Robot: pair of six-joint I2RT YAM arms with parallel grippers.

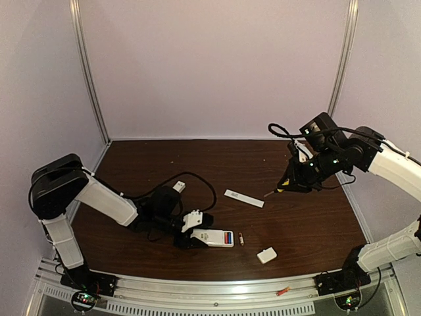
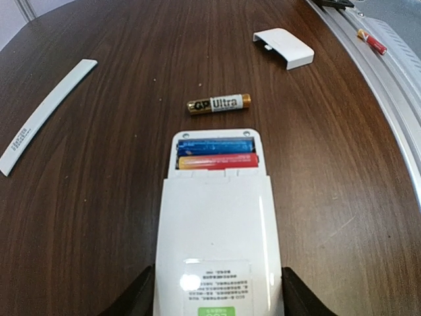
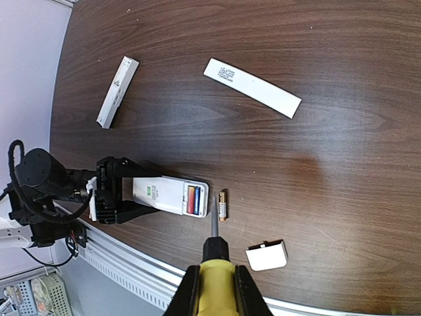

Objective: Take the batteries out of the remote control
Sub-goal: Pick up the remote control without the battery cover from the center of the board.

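The task is partly done. The remote control lies face down on the tabletop with its battery bay uncovered, and the white cover rests well apart to the right. One gold-and-black battery is out, lying crosswise just beyond the remote's open end. Two cells sit side by side in the bay, not yet unloaded: a blue cell and a gold-and-red cell.

The left gripper has its jaws clamped on the sides of the remote's closed end, steadying it. The right gripper has its jaws closed on the yellow-handled screwdriver, which hangs above the tabletop with its tip pointing down toward the bay (not touching anything, as far as the views show). What is left, I judge, is prying out those two cells.
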